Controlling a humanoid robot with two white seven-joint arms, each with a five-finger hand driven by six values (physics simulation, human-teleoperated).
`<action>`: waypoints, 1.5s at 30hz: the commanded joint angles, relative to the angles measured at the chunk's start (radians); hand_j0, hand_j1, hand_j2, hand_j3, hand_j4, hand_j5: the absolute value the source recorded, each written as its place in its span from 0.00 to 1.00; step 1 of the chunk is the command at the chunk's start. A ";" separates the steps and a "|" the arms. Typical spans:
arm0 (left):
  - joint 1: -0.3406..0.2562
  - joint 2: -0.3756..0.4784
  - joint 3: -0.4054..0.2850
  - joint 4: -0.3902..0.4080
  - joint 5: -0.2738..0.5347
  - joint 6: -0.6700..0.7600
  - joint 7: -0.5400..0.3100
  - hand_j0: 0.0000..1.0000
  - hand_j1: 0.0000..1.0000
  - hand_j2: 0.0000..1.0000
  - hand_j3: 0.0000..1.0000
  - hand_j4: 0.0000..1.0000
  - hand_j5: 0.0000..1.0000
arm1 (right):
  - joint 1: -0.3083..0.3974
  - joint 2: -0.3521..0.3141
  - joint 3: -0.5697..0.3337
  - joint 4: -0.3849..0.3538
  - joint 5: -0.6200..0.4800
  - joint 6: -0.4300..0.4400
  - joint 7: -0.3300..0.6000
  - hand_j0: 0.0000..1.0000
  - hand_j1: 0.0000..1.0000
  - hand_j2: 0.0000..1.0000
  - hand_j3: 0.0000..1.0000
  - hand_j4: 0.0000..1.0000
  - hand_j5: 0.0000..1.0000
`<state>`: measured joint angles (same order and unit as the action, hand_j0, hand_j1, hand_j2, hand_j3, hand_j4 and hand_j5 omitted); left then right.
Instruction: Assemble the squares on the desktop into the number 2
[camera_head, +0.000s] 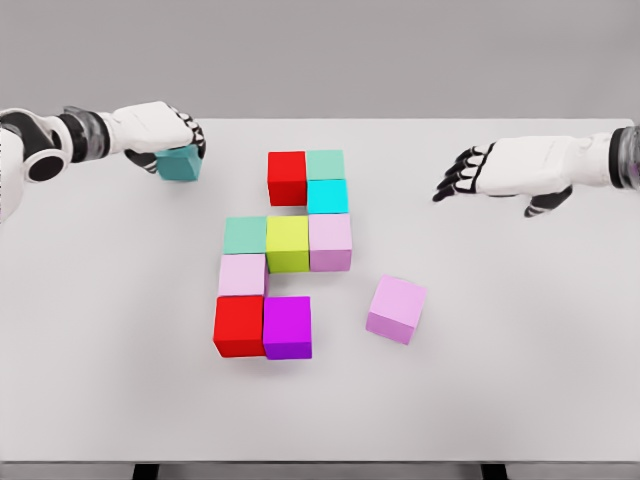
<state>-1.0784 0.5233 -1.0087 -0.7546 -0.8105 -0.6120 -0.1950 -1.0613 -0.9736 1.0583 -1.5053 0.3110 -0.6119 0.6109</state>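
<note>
**Left hand grips a teal cube; partial figure stands mid-table**

The left hand (165, 128) curls its fingers over a teal cube (179, 164) at the far left of the white table (560, 330). The right hand (500, 170) hovers with fingers spread, holding nothing. Between the hands stand a red cube (287, 178), a mint cube (325, 164) and a cyan cube (327, 196); nearer lie a green-mint cube (245, 235), a yellow-green cube (287, 245) and a pink cube (330, 242). Below them: a pale pink cube (242, 275), a second red cube (238, 326), a magenta cube (287, 327). A lilac cube (396, 309) sits apart, tilted.
</note>
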 joint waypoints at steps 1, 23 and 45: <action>0.000 -0.012 0.004 0.000 0.013 0.001 0.000 0.64 0.64 0.64 0.64 0.64 0.64 | -0.005 0.042 0.146 0.088 0.000 0.001 0.000 1.00 1.00 1.00 1.00 1.00 1.00; 0.012 -0.003 -0.001 -0.074 0.134 0.001 0.002 0.65 0.65 0.65 0.65 0.65 0.65 | 0.004 0.118 0.201 -0.036 0.134 0.001 0.000 1.00 1.00 1.00 1.00 1.00 1.00; 0.040 0.001 -0.002 -0.086 0.134 0.001 0.000 0.99 0.99 0.99 0.99 0.99 0.99 | 0.009 0.133 0.203 -0.154 0.148 0.001 0.000 1.00 1.00 1.00 1.00 1.00 1.00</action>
<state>-1.0400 0.5243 -1.0124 -0.8412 -0.6814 -0.6119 -0.1954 -1.0523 -0.8402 1.2616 -1.6377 0.4605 -0.6128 0.6111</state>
